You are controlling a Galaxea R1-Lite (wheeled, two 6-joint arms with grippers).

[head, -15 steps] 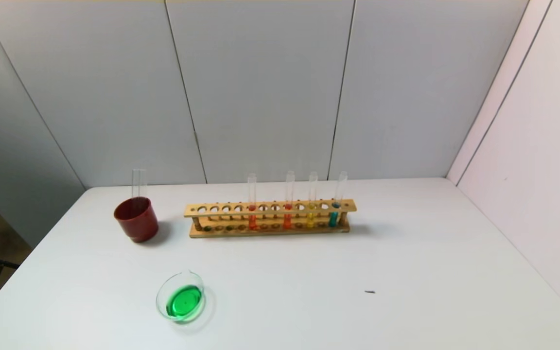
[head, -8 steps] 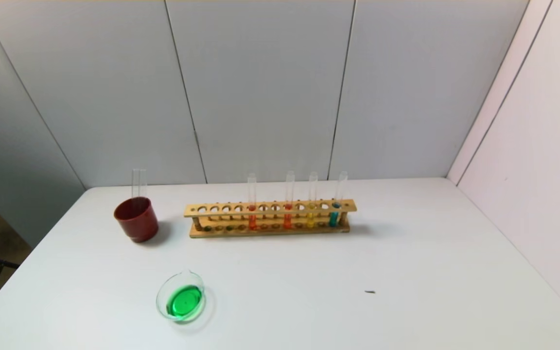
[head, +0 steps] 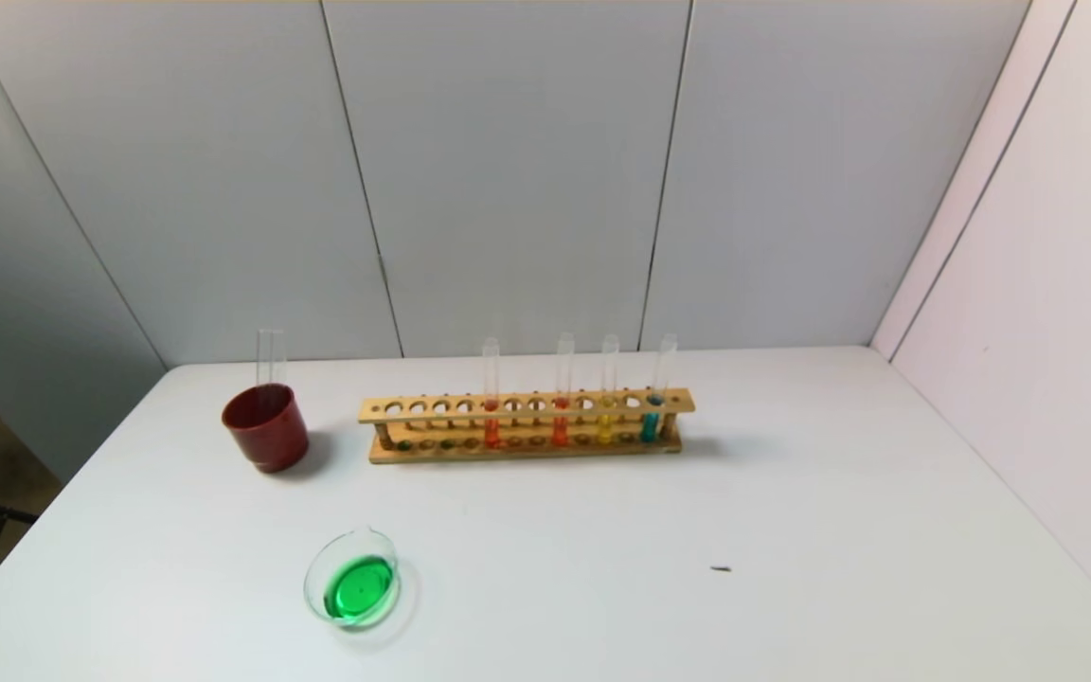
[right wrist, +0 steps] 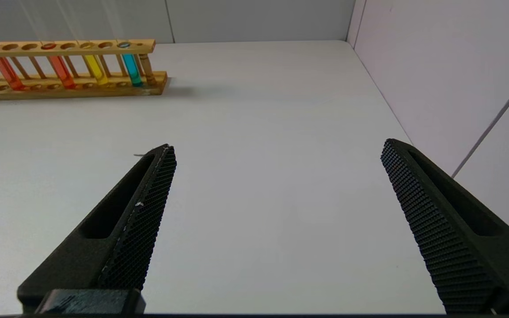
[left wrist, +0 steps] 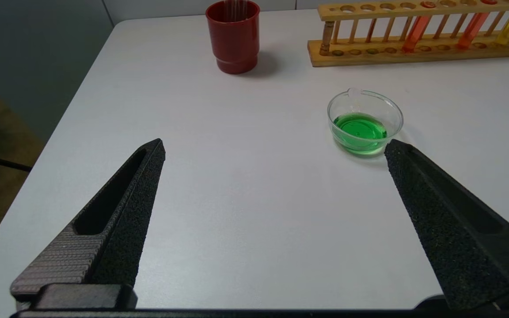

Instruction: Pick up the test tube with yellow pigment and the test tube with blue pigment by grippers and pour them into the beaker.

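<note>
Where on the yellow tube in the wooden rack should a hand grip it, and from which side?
Grip the yellow tube on its bare glass above the rack, probably coming from the front. It stands upright with the blue tube and an orange one close on both sides; then lift straight up.

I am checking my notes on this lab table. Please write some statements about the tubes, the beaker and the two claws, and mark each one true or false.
1. The beaker holds green liquid. True.
2. The test tube with yellow pigment lies flat on the table. False: it stands upright in the wooden rack.
3. The test tube with blue pigment stands at the rack's right end. True.
4. The left claw is shut on a tube. False: it is open and holds nothing.
5. The right claw is open above bare table. True.
6. The red cup stands to the right of the rack. False: it stands to its left.
</note>
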